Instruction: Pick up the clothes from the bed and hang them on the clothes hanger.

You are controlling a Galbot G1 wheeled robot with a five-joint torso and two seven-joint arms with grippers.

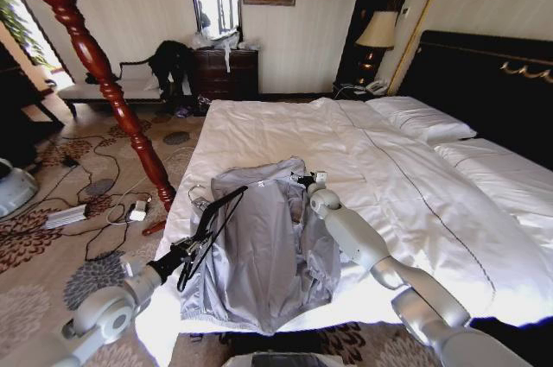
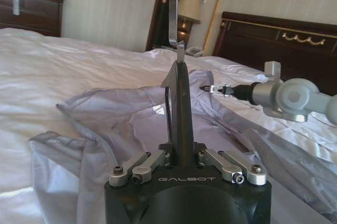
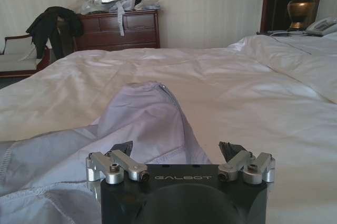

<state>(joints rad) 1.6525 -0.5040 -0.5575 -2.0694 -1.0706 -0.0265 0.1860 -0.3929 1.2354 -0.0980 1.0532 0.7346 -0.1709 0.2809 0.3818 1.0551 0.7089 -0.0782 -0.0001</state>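
The jacket (image 1: 263,250) lies spread out on the bed (image 1: 415,186), near the edge close to the robot. The left gripper (image 1: 192,249) is closed tight on the black hanger (image 1: 210,230) and holds it just over the jacket's left side. The right gripper (image 1: 304,180) is low by the jacket's collar with its fingers (image 3: 120,148) wide open, holding nothing. A brown wooden pole (image 1: 104,82) stands left of the bed.

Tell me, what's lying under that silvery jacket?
The jacket lies spread on the bed's white sheet, which shows all around it. The left hand holds the black hanger over it. Anything beneath the fabric is covered.
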